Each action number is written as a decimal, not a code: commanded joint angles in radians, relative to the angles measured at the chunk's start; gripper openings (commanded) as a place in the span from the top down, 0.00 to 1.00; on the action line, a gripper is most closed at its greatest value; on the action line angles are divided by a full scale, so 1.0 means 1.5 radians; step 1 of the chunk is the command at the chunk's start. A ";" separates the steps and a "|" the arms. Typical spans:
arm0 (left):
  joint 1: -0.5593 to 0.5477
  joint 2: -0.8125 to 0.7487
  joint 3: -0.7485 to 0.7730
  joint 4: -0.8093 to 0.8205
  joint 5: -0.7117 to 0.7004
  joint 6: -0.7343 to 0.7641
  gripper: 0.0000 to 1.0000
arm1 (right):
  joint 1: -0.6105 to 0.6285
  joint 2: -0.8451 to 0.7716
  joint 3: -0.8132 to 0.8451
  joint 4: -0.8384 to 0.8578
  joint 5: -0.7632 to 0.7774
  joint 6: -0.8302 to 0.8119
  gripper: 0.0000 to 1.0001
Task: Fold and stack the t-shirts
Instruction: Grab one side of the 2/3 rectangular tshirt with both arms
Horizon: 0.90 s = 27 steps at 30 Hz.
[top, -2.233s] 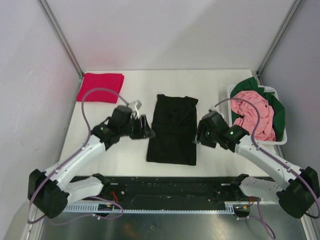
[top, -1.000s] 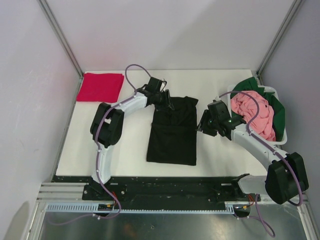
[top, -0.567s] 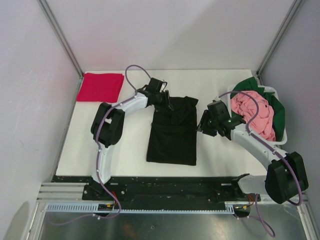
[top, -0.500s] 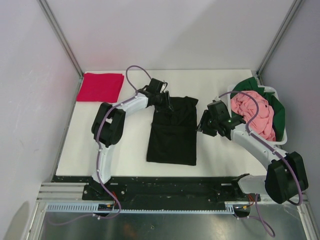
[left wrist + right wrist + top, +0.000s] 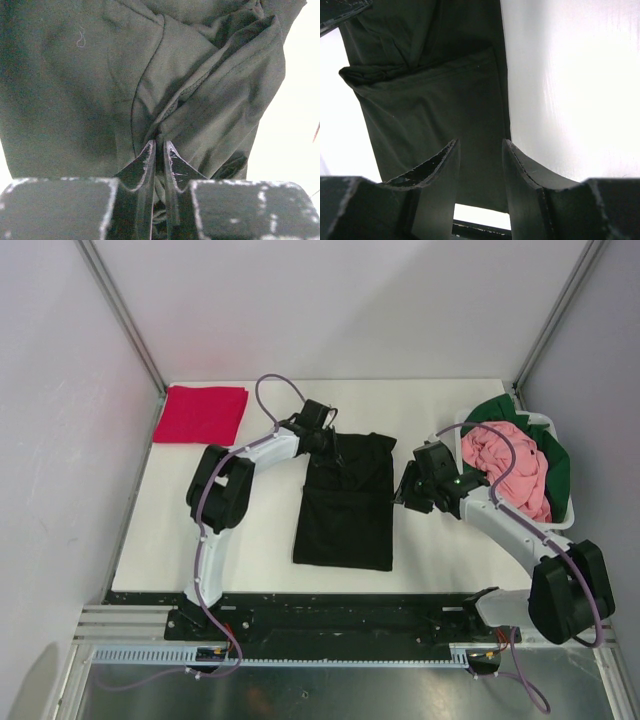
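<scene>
Black t-shirt is lying lengthwise in the middle of the tabletop. It's folded into a long narrow strip, and the far end is bunched and wrinkly. Left gripper is down at that far end, jaws pinched almost together on a ridge of the black cloth, so I'd call that a grip. Right gripper hovers well above the table at the shirt's right edge with its jaws apart and nothing between them, cloth underneath.

What could go wrong from here, imo:
- The left pinch looks like it only has a small pucker, maybe just the top layer. If it lifts like that, the layers could peel apart and undo the strip instead of bringing the whole end over.
- Only one side is actually held, so a pull from the left alone would probably drag the shirt crooked or twist it.
- The right gripper is right at the edge of the cloth, so it could close on bare tabletop and come up with nothing.

Containers: there's one white basket on the right side of the tabletop. It holds the pink t-shirt crumpled on top of the dark green t-shirt, and the green one is creeping over the rim. Red t-shirt is folded flat at the far left corner, well apart from everything else, which I'm guessing is where the stack goes.
</scene>
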<state>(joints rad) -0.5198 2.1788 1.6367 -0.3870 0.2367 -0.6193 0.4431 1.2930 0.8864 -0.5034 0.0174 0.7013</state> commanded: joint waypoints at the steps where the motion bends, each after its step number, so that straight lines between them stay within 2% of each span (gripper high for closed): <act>1: -0.005 -0.059 0.018 0.003 -0.026 0.017 0.89 | -0.003 0.010 0.019 0.012 0.001 -0.011 0.57; 7: -0.007 -0.116 -0.046 0.027 -0.065 0.035 0.95 | -0.002 0.021 0.019 0.019 0.002 -0.012 0.57; 12: -0.006 -0.147 -0.105 0.054 -0.091 0.040 0.94 | -0.001 0.034 0.019 0.023 0.002 -0.013 0.57; 16: -0.004 -0.131 -0.117 0.059 -0.086 0.042 0.91 | 0.000 0.039 0.019 0.025 0.004 -0.013 0.58; 22: -0.002 -0.102 -0.117 0.060 -0.088 0.045 0.77 | 0.000 0.039 0.018 0.012 0.012 -0.018 0.58; 27: 0.000 -0.121 -0.124 0.060 -0.088 0.047 0.58 | 0.000 0.032 0.018 0.011 0.015 -0.020 0.57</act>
<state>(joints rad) -0.5240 2.0254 1.4597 -0.3218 0.1257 -0.5728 0.4431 1.3502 0.8867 -0.4969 0.0193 0.6922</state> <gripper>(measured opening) 0.362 0.427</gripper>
